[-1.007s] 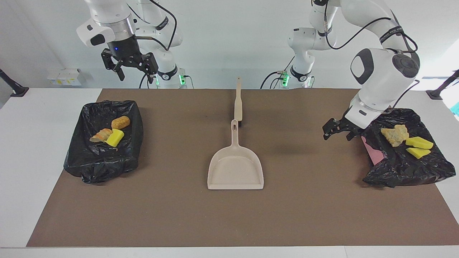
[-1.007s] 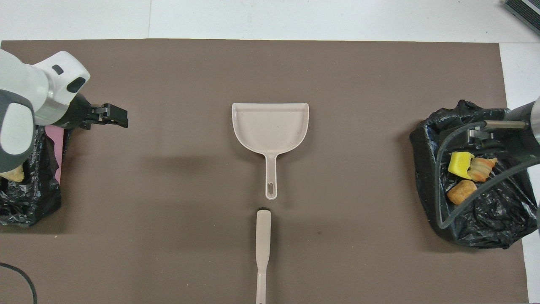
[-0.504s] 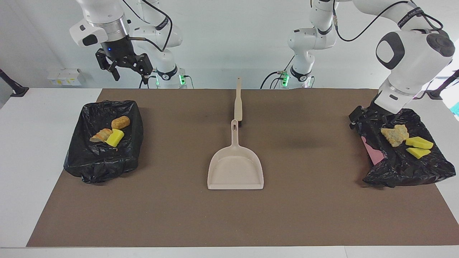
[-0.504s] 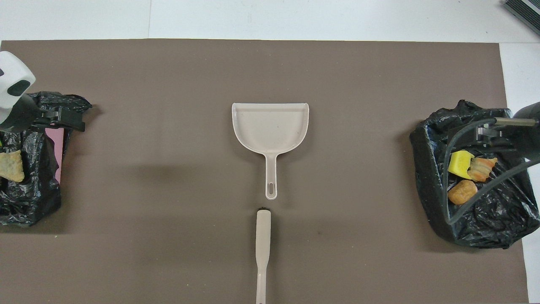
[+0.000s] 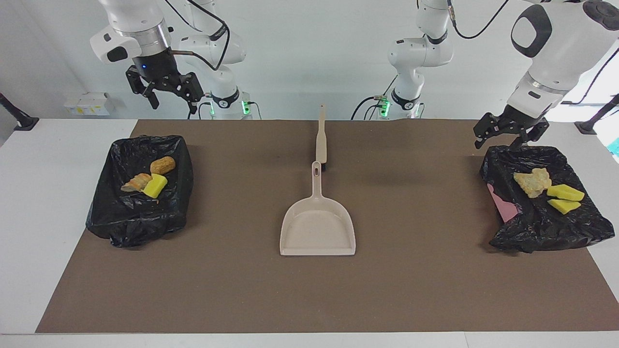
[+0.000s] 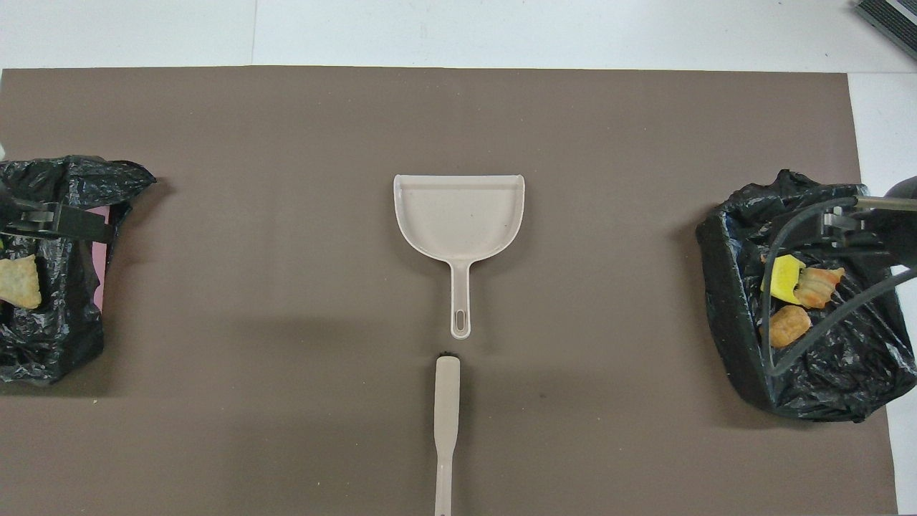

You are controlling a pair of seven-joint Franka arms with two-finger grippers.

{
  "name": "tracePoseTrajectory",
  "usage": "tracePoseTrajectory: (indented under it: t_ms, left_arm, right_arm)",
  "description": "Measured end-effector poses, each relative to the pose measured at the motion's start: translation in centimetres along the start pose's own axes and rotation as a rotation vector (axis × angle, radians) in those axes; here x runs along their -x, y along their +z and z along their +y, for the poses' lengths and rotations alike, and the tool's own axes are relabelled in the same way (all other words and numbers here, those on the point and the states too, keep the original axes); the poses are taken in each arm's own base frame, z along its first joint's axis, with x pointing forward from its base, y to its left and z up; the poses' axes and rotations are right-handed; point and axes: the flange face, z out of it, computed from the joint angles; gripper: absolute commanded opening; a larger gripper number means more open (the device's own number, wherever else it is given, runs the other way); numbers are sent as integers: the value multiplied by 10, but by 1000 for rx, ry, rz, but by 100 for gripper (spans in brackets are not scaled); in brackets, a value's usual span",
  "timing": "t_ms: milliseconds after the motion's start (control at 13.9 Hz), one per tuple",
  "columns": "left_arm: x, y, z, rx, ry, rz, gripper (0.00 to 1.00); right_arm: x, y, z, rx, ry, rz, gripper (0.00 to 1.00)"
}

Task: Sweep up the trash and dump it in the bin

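The left hand (image 5: 508, 133) hangs in the air with its fingers spread apart, holding nothing and touching nothing. It is over the mat-side rim of the black-bagged bin (image 5: 541, 227) at the left arm's end of the worktop (image 5: 58, 217). Just below and past that hand, in this bin, lie a tan crumbly piece (image 5: 532, 182) and two yellow chunks (image 5: 565, 192), the second yellow chunk (image 5: 563, 206) just beside the first. A pink edge (image 5: 503, 205) shows where the bag is pulled aside.

The right hand (image 5: 167, 92) is also released, fingers apart and empty, raised high near the other black-bagged bin (image 5: 125, 222) at the right arm's end. Under and ahead of that hand, in this bin, rest a brown roll (image 5: 162, 165), a sliced bread piece (image 5: 137, 182) and a yellow sponge chunk (image 5: 155, 185), the last two touching.

Between the two hands, well apart from both, the beige dustpan (image 5: 317, 227) lies flat on the brown mat (image 5: 411, 290), its handle pointing at the robots, with the brush handle (image 5: 321, 137) in line just past it. No trash lies on the mat.
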Motion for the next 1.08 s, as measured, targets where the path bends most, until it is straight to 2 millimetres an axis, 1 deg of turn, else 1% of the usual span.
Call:
tracePoseTrajectory:
  t_ms: [144,288,432,719,935,1079]
  left_arm:
    - [8,-8,2,-1,2,-15,100]
    - [12,-11,2,-5,3,-22,100]
    - [14,-16,1,-20,4,-33,100]
    - [17,-25,2,-43,9,-49,100]
    - [20,-40,5,-43,12,-51,100]
    - [20,-46,7,-43,15,-48,100]
  right_arm:
    - [0,0,1,0,1,0,100]
    - [-1,0,3,0,6,0,100]
    - [-2,0,8,0,15,-1,100]
    - [-3,0,11,0,21,-1,100]
    - [-4,1,16,0,30,-1,100]
    - [-4,1,16,0,31,-1,100]
